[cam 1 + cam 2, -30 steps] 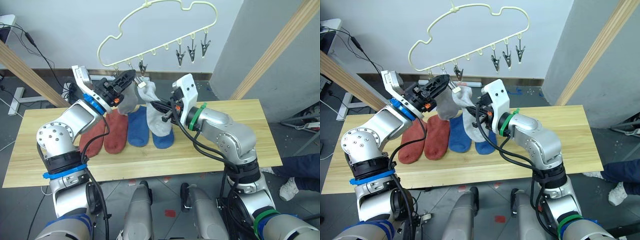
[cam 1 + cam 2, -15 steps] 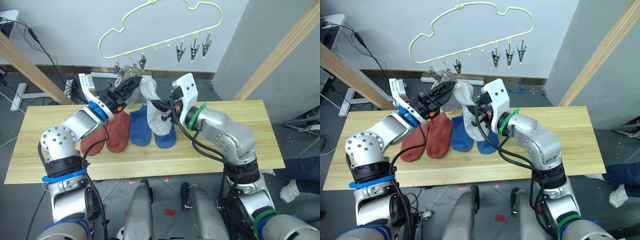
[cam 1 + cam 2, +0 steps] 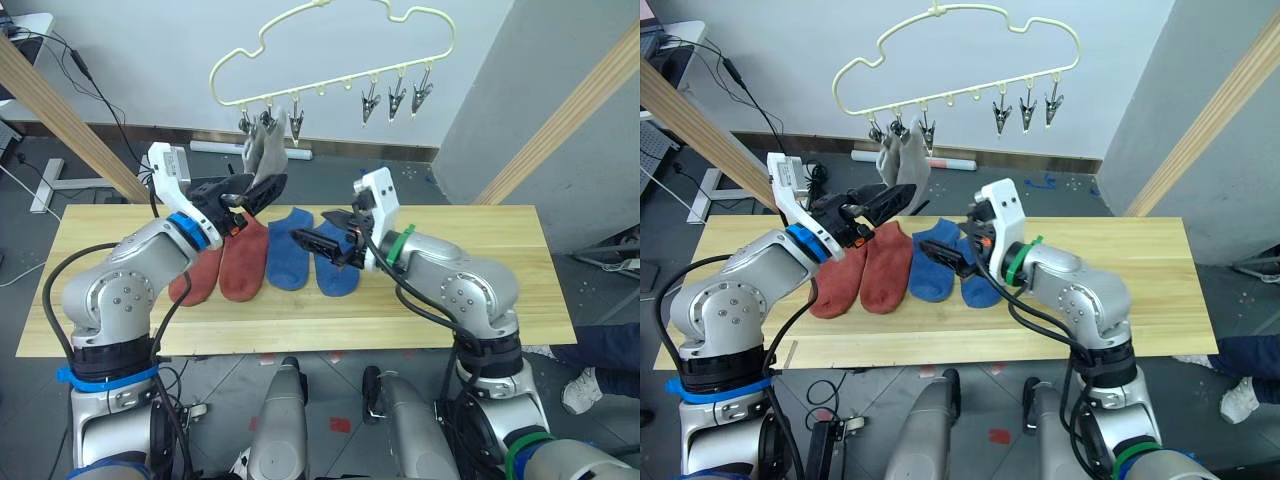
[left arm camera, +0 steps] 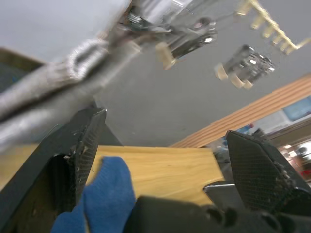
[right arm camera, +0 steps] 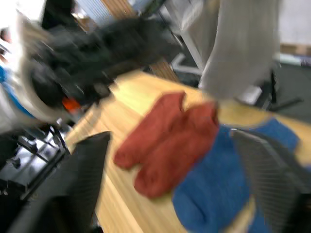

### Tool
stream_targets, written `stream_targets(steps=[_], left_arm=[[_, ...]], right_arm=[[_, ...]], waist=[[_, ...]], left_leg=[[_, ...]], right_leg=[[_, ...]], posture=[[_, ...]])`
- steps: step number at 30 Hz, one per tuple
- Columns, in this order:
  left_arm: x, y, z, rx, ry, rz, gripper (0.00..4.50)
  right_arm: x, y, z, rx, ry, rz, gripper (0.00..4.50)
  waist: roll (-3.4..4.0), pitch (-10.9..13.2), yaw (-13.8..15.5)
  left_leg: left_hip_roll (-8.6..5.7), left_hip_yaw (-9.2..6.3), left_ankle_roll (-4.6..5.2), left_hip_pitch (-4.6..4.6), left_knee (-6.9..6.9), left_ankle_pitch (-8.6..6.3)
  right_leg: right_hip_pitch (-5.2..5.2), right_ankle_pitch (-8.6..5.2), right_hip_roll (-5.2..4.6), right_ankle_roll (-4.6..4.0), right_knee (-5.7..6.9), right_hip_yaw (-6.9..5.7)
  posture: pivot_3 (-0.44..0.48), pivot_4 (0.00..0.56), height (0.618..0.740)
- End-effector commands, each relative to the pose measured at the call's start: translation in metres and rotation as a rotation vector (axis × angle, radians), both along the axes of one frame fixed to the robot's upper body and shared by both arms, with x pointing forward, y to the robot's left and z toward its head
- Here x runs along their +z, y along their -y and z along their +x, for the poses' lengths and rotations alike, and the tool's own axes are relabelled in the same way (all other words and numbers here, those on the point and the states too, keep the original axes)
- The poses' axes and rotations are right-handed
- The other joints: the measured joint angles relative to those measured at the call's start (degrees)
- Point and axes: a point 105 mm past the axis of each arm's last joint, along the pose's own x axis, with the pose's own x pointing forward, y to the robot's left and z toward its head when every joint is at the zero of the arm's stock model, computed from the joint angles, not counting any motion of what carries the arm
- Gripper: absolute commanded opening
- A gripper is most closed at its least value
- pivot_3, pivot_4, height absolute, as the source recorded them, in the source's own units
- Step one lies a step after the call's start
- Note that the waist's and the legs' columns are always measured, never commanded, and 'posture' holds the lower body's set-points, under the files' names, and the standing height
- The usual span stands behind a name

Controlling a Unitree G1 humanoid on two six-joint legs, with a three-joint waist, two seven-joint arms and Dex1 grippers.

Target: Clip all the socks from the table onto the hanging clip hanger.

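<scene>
Lying side by side near the far edge of the surface (image 3: 480,300), toes toward the near edge: two rust-red socks (image 3: 243,262) and two blue socks (image 3: 290,250). Hovering released just above the blue pair, right gripper (image 3: 312,238) sits nearer. Left gripper (image 3: 262,192), also released, hangs below the grey socks (image 3: 265,150) clipped on the clip hanger (image 3: 330,40).

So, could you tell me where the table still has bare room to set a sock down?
The table is bare on the robot's right, from the blue socks out to the far end, and on the left between the rust-red socks and that end. The front strip is free too. The middle is crowded: four socks lie there, with both open grippers, left and right, above them.
</scene>
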Motion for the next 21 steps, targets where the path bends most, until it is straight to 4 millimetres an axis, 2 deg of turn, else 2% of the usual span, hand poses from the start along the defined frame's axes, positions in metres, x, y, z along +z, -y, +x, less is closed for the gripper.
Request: stream_targets(steps=[1,4,5,7,12,16,21], left_arm=[[0.007,0.012,-0.004,0.003,0.097,0.062,4.47],[0.009,0.017,0.003,0.038,0.148,0.08,4.47],[0.014,0.02,0.005,0.051,0.202,0.097,4.28],[0.022,0.025,0.01,0.096,0.297,0.124,3.85],[0.026,0.048,0.012,0.109,0.429,0.185,2.34],[0.03,0.055,0.018,0.141,0.461,0.172,2.34],[0.038,0.047,0.03,0.276,0.518,0.193,2.34]], right_arm=[[0.012,0.009,-0.008,0.006,0.079,0.006,4.49],[0.014,0.02,-0.007,-0.019,0.116,-0.008,4.49],[0.018,0.026,-0.007,-0.028,0.14,-0.005,4.5],[0.026,0.034,-0.009,-0.024,0.222,-0.025,4.5],[0.041,0.039,-0.022,0.038,0.333,-0.001,4.5],[0.05,0.044,-0.022,0.03,0.361,0.038,4.5],[0.058,0.046,-0.02,0.012,0.397,0.054,4.5]], waist=[[0.0,0.0,0.02],[0.0,0.0,0.01],[0.0,0.0,0.01],[0.0,0.0,0.05],[0.0,0.0,0.03],[0.0,0.0,-0.08],[0.0,0.0,-0.13]], left_leg=[[0.01,0.0,0.0,-0.01,0.0,0.0],[0.05,-0.02,0.0,-0.08,0.0,0.0],[0.05,-0.02,0.01,-0.1,-0.01,0.0],[0.04,0.0,0.01,-0.13,0.0,0.0],[0.0,-0.02,0.05,-0.27,0.02,-0.03],[0.0,-0.03,0.05,-0.31,0.07,-0.03],[0.0,-0.06,0.06,-0.31,0.12,-0.03]], right_leg=[[0.0,0.0,0.0,0.0,-0.03,0.0],[0.01,0.0,0.06,0.0,-0.22,-0.02],[0.01,0.0,0.06,0.0,-0.26,-0.02],[0.01,0.0,0.07,0.0,-0.29,-0.01],[0.0,0.01,0.07,0.01,-0.4,-0.01],[-0.02,0.01,0.07,0.01,-0.39,-0.02],[-0.01,0.01,0.08,0.02,-0.35,-0.05]], posture=[[0.198,0.355,0.74],[0.195,0.357,0.74],[0.188,0.357,0.74],[0.182,0.36,0.74],[0.161,0.362,0.74],[0.154,0.363,0.74],[0.134,0.364,0.74]])
